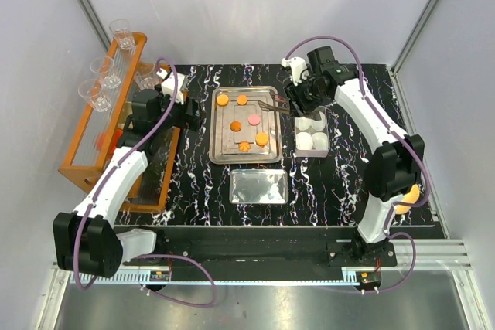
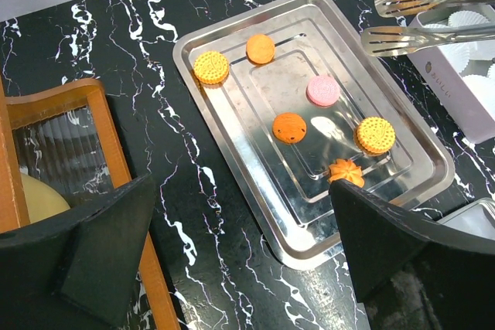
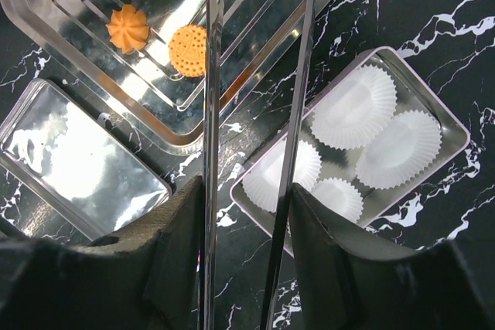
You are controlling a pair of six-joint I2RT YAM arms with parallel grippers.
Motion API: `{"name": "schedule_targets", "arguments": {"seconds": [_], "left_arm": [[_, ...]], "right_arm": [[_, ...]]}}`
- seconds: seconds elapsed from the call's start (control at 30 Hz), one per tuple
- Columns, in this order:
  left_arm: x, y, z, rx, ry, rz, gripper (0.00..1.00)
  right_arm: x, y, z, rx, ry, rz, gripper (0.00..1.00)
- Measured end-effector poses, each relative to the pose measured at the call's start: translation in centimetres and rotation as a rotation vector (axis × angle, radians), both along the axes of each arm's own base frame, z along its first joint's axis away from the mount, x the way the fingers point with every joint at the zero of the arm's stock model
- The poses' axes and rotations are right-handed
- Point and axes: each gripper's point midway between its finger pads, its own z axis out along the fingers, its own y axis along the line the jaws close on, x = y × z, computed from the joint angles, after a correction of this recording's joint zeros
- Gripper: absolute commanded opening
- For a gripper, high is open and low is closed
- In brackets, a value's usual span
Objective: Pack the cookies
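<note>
"Cookies [image 2: 289, 127] first: where do they lie?"

"All six sit in the metal tray [image 1: 219, 154] at the middle of the top view. Two orange rounds lie along its upper edge, and a pink one and a darker orange one lie mid-tray. A round one and a flower-shaped one are low down. None touches another."

"And at the far left?"

"A wooden rack [image 1: 75, 169] fills the left side, with clear plastic cups [image 1: 107, 73] standing along it. Just right of it hangs the left gripper [image 2: 241, 187]. Its fingers are spread as wide as they go, with nothing between them, beside the tray's upper left corner."

"Below the tray?"

"A small shiny lid [image 1: 257, 187] lies flat on the black marbled table [image 1: 193, 191], just apart from the tray's lower edge."

"Then the right side?"

"Metal tongs [image 2: 421, 35] reach in from the right. Their tips stand apart near the tray's upper right edge, close to the pink one, and grip nothing. The right gripper [image 3: 244, 214] is half closed on the tongs' two arms, pressing them from both sides. Just right of the tray, a tin [image 3: 456, 141] holds four white paper cups [image 3: 352, 106]."
</note>
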Motion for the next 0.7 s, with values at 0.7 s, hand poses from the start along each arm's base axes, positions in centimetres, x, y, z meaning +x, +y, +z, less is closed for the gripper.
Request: {"name": "schedule_targets", "arguments": {"seconds": [0.7], "left_arm": [[0.6, 0.0, -0.8, 0.006, 0.013, 0.006, 0.99]], "right_arm": [[1.5, 4.0, -4.9, -0.035, 0.064, 0.079, 0.54]]}}
